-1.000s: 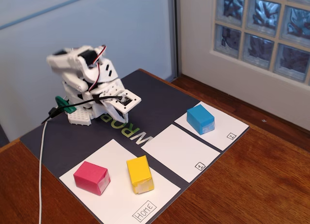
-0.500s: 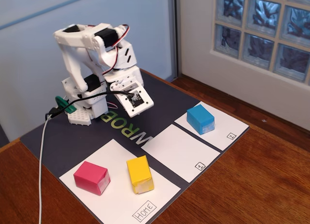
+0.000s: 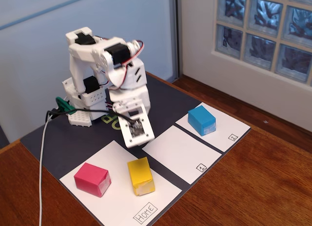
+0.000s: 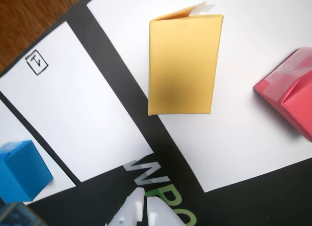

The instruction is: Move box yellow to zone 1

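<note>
The yellow box (image 3: 140,175) lies on the Home sheet (image 3: 117,206), to the right of the pink block; in the wrist view the yellow box (image 4: 184,65) is at top centre. Zone 1 (image 3: 180,153) is the white rectangle right of the Home sheet, with a boxed "1" at its corner (image 3: 199,168); it also shows in the wrist view (image 4: 83,113). My gripper (image 3: 138,138) hovers above the dark mat behind the Home sheet, apart from the yellow box. In the wrist view the gripper (image 4: 146,200) has its white jaws together and holds nothing.
A pink block (image 3: 92,179) sits on the Home sheet's left side. A blue block (image 3: 202,120) sits on the rectangle marked "2" (image 3: 229,133). The arm's white base (image 3: 87,96) stands at the back of the dark mat (image 3: 58,143). A white cable (image 3: 41,177) runs along the left. A wall with glass bricks is at right.
</note>
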You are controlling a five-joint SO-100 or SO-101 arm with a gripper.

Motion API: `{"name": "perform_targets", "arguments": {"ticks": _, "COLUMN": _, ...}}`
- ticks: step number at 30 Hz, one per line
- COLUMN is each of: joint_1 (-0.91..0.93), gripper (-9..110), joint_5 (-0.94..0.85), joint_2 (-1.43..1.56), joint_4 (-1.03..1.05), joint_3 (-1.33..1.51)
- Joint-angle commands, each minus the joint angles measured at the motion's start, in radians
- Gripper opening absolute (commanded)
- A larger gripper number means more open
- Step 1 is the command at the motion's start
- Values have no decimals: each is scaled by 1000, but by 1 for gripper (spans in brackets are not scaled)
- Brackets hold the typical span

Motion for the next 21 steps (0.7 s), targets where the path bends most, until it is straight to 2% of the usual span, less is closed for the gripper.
{"name": "perform_targets", "arguments": {"ticks": 1, "joint_1": 11, "gripper": 1, "joint_5": -86, "joint_2": -64, "joint_4": 3, "joint_3": -110}}
{"name": "perform_targets", "arguments": {"ticks": 12, "joint_1": 9, "gripper": 3, "joint_5": -164, "joint_2": -192, "joint_4": -8, "joint_3": -164}}
{"name": "perform_targets", "arguments": {"ticks": 21, "joint_1": 15, "gripper": 34, "joint_5": -104, "joint_2": -230, "joint_4": -80, "joint_3": -164}}
